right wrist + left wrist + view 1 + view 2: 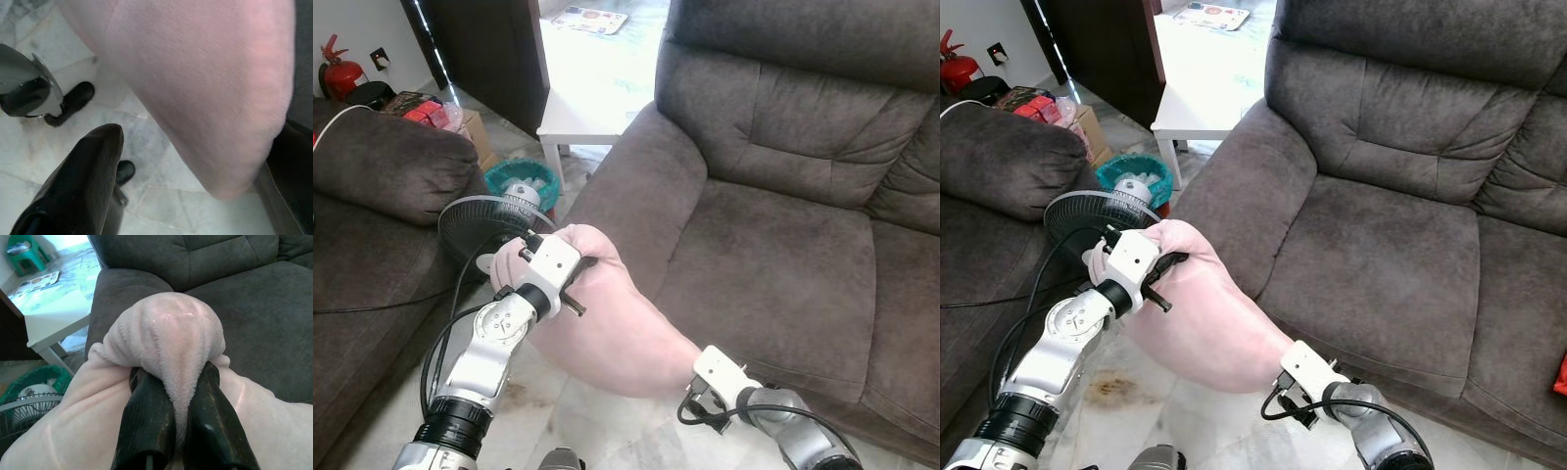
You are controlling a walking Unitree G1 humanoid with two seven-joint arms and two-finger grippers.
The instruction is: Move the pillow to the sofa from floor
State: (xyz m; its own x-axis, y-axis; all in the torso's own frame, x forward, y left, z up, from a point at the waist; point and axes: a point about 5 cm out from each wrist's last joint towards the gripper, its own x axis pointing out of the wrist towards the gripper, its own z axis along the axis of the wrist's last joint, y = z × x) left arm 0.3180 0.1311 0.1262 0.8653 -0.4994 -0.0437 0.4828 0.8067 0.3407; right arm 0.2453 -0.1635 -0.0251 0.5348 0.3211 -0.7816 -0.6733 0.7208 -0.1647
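A soft pink pillow (617,333) hangs above the marble floor, just in front of the dark grey sofa's (773,255) armrest (626,176). My left gripper (583,284) is shut on the pillow's upper end. In the left wrist view its two black fingers (146,416) pinch a bunched fold of the pillow (171,333). My right gripper (195,147) is at the pillow's lower end, near the sofa's front edge. It is open, with one finger (83,171) under the pillow's corner (210,98) and the other at its far side.
A black floor fan (489,220) stands right behind my left arm, its cable trailing across the left sofa. A second dark sofa (382,166) is on the left. A teal basket (524,176) and a white table (597,88) stand beyond the armrest.
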